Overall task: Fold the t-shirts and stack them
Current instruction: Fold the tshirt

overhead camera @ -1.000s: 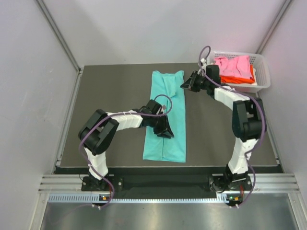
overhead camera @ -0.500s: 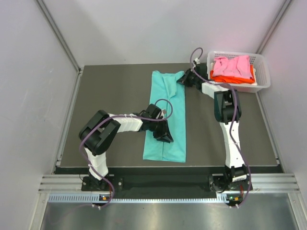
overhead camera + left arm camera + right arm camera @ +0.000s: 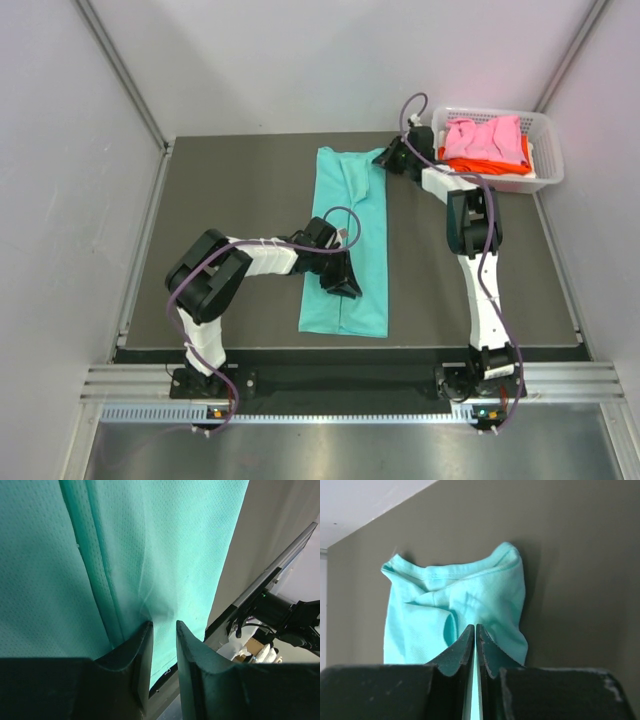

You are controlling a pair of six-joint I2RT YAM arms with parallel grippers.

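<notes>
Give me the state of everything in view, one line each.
teal t-shirt: folded into a long strip, flat on table.
basket: upright, holding two shirts.
pink t-shirt: bunched on top inside.
orange t-shirt: beneath the pink one.
left tool: narrow gap, tips on teal t-shirt.
right tool: shut on teal t-shirt's far end.

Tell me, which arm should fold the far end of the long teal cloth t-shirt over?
Probably the right. The right gripper is shut on the far end of the long teal cloth t-shirt, so it can pull that back. The left gripper rests on the shirt's near part, jaws slightly apart.
</notes>
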